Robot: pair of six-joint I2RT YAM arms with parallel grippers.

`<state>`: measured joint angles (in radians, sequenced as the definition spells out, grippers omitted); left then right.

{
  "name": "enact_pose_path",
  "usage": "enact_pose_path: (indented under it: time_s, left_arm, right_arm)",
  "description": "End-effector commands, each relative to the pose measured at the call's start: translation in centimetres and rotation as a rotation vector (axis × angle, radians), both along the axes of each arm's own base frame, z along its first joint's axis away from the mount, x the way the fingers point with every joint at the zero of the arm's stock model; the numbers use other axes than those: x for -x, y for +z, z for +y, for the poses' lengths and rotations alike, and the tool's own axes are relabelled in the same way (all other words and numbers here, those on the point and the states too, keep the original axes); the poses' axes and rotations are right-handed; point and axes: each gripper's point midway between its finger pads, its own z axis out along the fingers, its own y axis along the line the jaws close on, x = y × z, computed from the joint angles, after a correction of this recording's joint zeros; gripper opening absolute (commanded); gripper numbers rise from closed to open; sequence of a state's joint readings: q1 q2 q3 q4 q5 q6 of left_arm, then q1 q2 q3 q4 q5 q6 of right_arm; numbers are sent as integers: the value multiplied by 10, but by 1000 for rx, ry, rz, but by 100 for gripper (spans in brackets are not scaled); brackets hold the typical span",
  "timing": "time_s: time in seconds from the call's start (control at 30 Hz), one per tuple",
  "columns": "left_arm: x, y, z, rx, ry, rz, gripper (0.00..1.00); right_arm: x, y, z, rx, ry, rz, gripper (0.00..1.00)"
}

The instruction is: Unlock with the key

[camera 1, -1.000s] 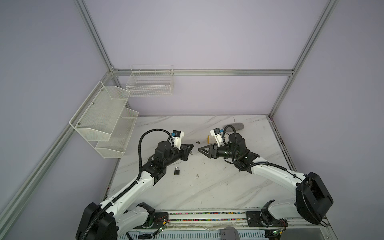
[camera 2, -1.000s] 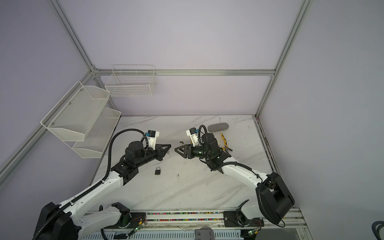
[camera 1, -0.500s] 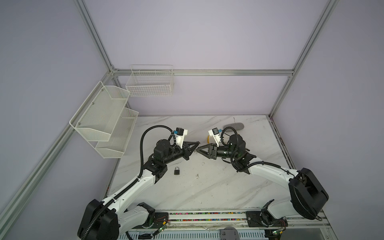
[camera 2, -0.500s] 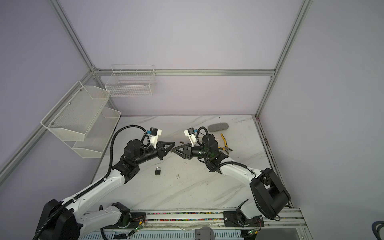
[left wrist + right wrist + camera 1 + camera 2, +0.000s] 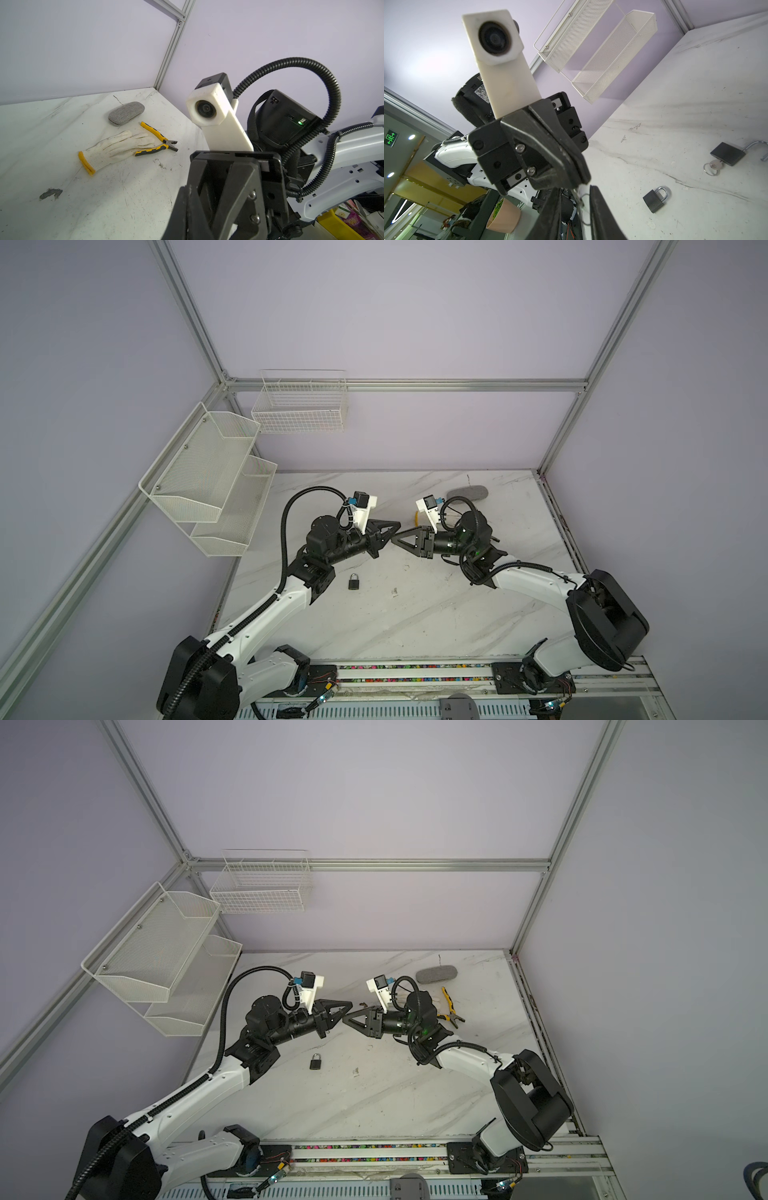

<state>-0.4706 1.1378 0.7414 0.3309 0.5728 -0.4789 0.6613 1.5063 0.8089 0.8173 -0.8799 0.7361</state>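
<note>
My left gripper is shut on a small silver key, whose ring hangs from it. My right gripper meets it tip to tip above the table. Its jaws stand a little apart, one on each side of the key, and I see no finger pressing on it. In both top views the two grippers touch noses at mid-table. A closed black padlock lies on the marble below them. The left wrist view shows the left fingers pressed together.
A second black padlock lies open with its own key in it. A white glove, yellow pliers and a grey case lie at the back right. White mesh shelves and a wire basket hang on the left.
Both grippers have risen and come together until their tips meet. The right jaws have narrowed around the key held by the left gripper.
</note>
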Motion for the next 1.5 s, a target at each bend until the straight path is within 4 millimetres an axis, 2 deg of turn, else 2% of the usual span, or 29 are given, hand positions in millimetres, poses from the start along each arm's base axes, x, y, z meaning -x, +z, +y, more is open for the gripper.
enact_pose_path:
  time_s: [0.0, 0.3, 0.57, 0.67, 0.7, 0.8, 0.87, 0.9, 1.0, 1.13, 1.23, 1.33, 1.47]
  left_arm:
    - [2, 56, -4, 74, -37, -122, 0]
    - [2, 57, -6, 80, -55, -121, 0]
    - [-2, 54, -7, 76, -46, -95, 0]
    - [-5, 52, -6, 65, -29, -77, 0]
    - [-6, 52, -5, 65, -21, -72, 5]
    - [-6, 53, -4, 62, -11, -66, 39]
    - [-7, 55, -1, 56, 11, -62, 55]
    - [-8, 55, 2, 52, 34, -55, 62]
    - [-13, 48, 16, 20, 126, -5, 73]
    - [-21, 14, 52, -94, 350, 128, 81]
    - [-18, -16, 78, -195, 477, 230, 84]
    - [-10, -47, 95, -295, 541, 330, 86]
    - [-1, -94, 108, -429, 574, 461, 88]
  right_arm:
    - [4, 11, 0, -47, 26, -33, 25]
    - [3, 5, 1, -37, 24, -31, 15]
    - [2, 7, 1, -41, 14, -48, 1]
    - [1, 7, 0, -42, 4, -46, 0]
    - [1, 9, 0, -44, 2, -48, 0]
    - [-2, 9, -4, -39, -36, -53, 0]
    - [-3, 10, -5, -33, -47, -44, 0]
    - [-3, 8, -5, -24, -49, -38, 0]
    - [-6, -3, -6, 43, -71, -20, 0]
    - [-15, -18, -14, 139, -153, -4, 0]
    - [-24, -36, -23, 239, -230, 28, 0]
    - [-28, -51, -30, 298, -284, 68, 0]
    - [-27, -76, -34, 338, -313, 144, 0]
